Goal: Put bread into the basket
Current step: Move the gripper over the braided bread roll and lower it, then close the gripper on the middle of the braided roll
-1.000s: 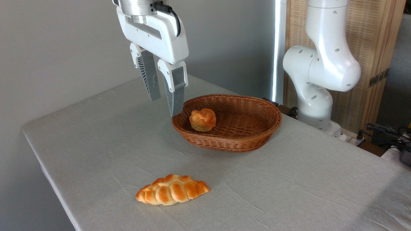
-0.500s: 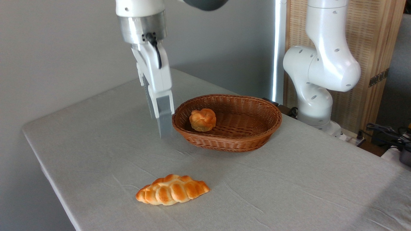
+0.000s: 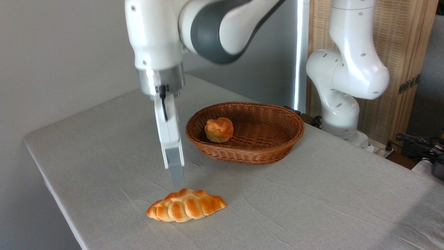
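Bread (image 3: 186, 205), the braided loaf with pointed ends, lies flat on the counter (image 3: 312, 208) well in front of the basket (image 3: 277, 146), toward the near edge, untouched and in the same spot as a second ago. What has changed is the gripper (image 3: 177, 178): a second ago it hung high beside the basket's left rim with its fingers plainly spread, and since then it has turned edge-on to the camera and dropped forward, so its tip now hangs just above the loaf's back edge. From this angle only one finger shows, so I cannot tell how wide the jaws stand. A small round knotted roll (image 3: 219, 129) sits inside the basket at its left end, unmoved. The shift reads as the approach nearly finished: the arm has left the basket and lined up over the loaf, so the grasp looks like the next step, while lifting and carrying to the basket are not yet begun.
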